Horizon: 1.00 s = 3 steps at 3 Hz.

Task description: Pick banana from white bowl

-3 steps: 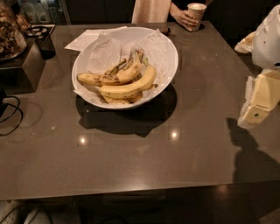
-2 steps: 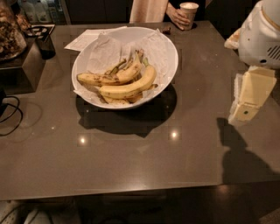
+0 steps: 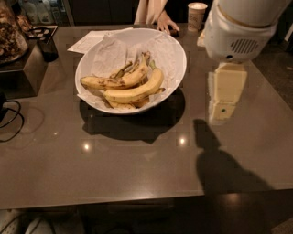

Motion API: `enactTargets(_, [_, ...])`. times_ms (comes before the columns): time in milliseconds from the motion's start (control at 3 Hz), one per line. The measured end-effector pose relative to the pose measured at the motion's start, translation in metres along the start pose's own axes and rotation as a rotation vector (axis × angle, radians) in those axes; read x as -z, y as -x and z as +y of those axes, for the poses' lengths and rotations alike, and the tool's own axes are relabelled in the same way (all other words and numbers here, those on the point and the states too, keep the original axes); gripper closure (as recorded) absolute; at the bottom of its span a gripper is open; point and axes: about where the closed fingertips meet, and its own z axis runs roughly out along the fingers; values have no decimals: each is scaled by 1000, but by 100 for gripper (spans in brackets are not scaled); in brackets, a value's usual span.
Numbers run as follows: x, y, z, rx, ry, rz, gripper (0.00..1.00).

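Hovering hand [image 3: 224,98], grip state I can't tell. To its left, banana [image 3: 135,91] tops the white bowl [image 3: 182,54] pile; I'd descend onto mid-curve.

With the pincer [image 3: 223,107] hanging over the bench's [image 3: 137,173] right side, a paper cup [image 3: 197,13] stands beyond it; far to its left lie a black cable [image 3: 11,116] and perhaps a dark mug [image 3: 47,45].

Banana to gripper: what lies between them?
Camera view shows the paper lining and bowl rim, then bare table, between banana and gripper, which hangs right of the bowl.
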Motion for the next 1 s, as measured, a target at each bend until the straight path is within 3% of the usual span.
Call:
enactTargets(333, [1,3,-3,3,-16,-9,0])
enactTargets(1000, [-5,45,-15,82,-11,-49,0])
